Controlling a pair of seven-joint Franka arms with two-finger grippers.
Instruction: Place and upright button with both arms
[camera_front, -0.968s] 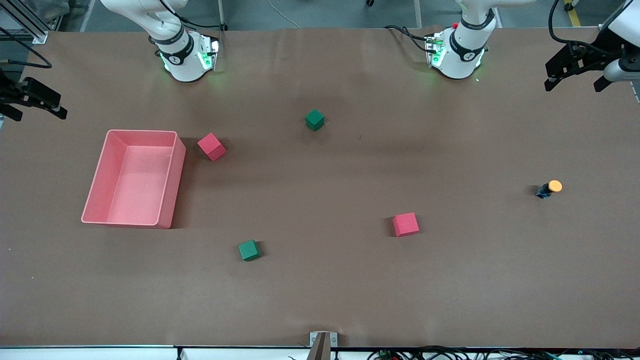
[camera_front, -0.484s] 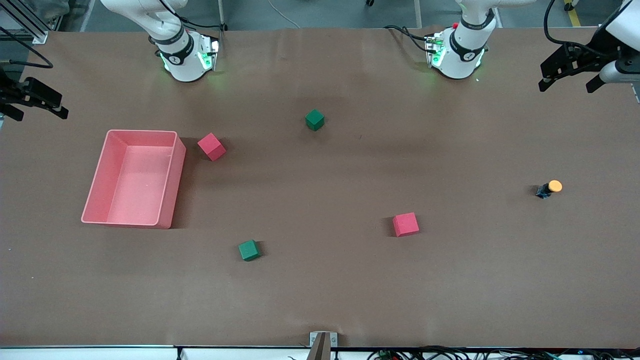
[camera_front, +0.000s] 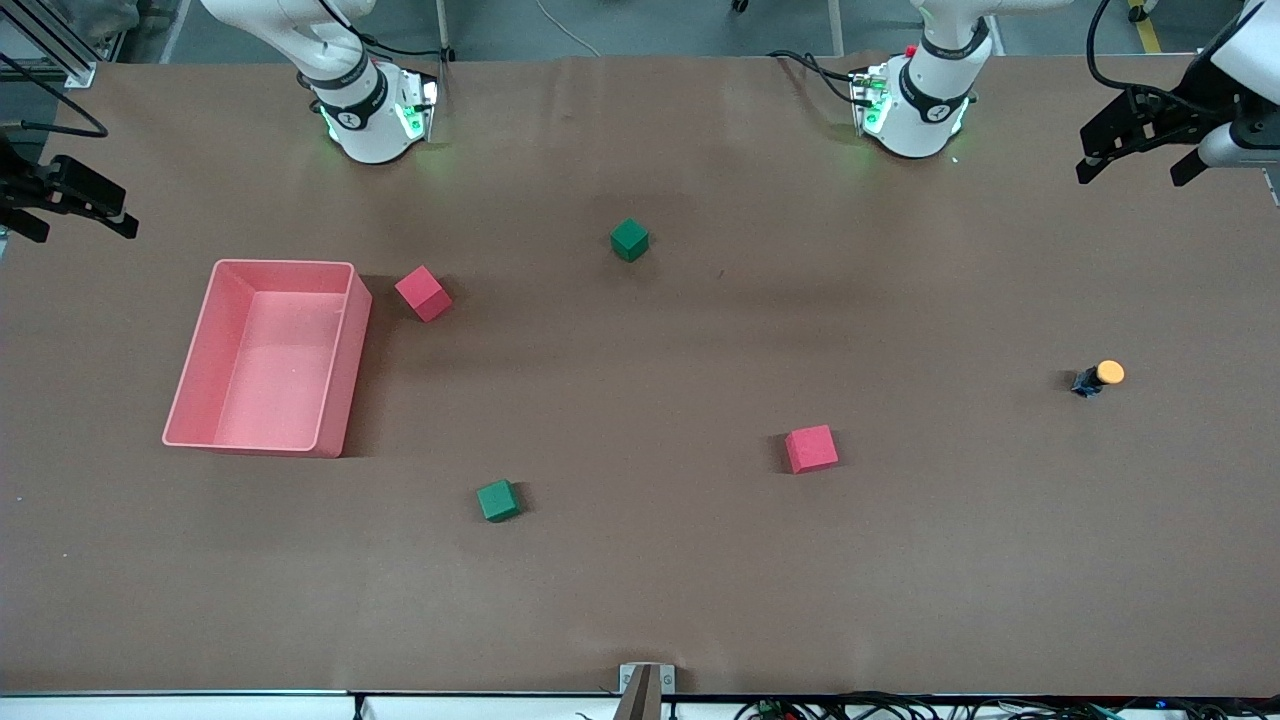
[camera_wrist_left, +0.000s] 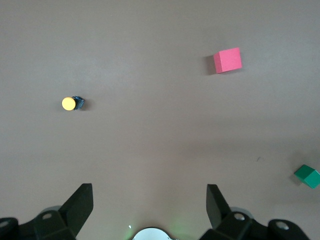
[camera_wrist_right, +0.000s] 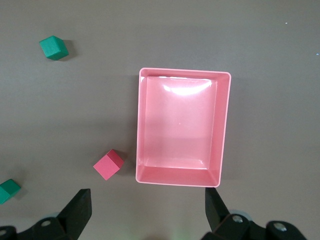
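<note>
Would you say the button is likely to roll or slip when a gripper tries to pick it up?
Probably. The button lies on its side and its orange cap looks round, so a nudge may roll it. It is tiny, smaller than the cubes, so it likely offers little to grip.

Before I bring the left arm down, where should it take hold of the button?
Grip the short dark body, not the round orange cap. The button lies tipped on the table toward the left arm's end, so come from above with the open left gripper straddling the body crosswise.
</note>
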